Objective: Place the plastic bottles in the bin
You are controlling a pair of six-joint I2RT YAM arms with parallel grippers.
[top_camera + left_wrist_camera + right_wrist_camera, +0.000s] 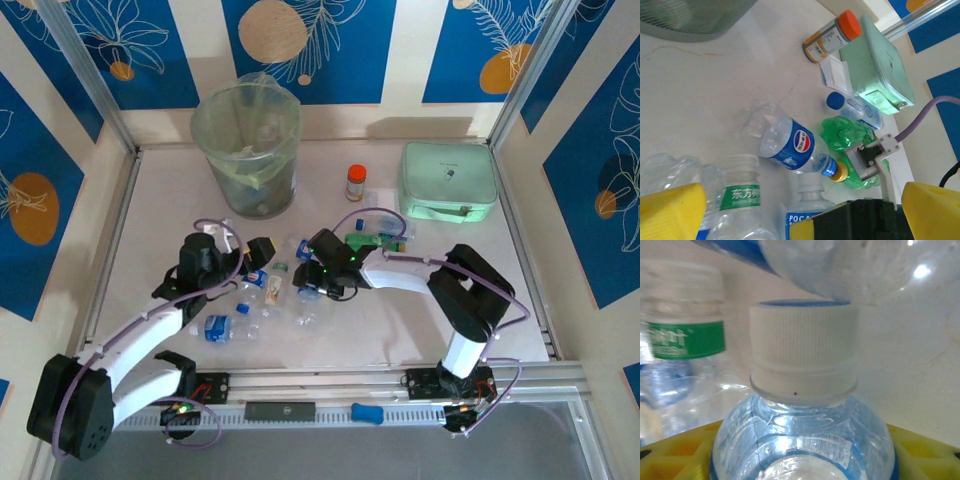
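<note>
Bin (214, 165): far left, upright, beyond the plastic bottles (262, 300)
Left gripper (256, 262): wide open above them, mid table (400, 330)
Right gripper (308, 285): astride a white-capped bottle (804, 355); clamped or not, cannot tell
Handling: likely light, thin-walled, slippery; hold at the stiffer shoulder

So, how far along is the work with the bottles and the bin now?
Done: the bin seems to hold some bottles already, blurred through its wall. In hand: the right claw is around a white-capped bottle; I cannot confirm a firm grip. The left claw is open above the pile of bottles. Left: that pile on the table, and a green bottle beside it.
</note>
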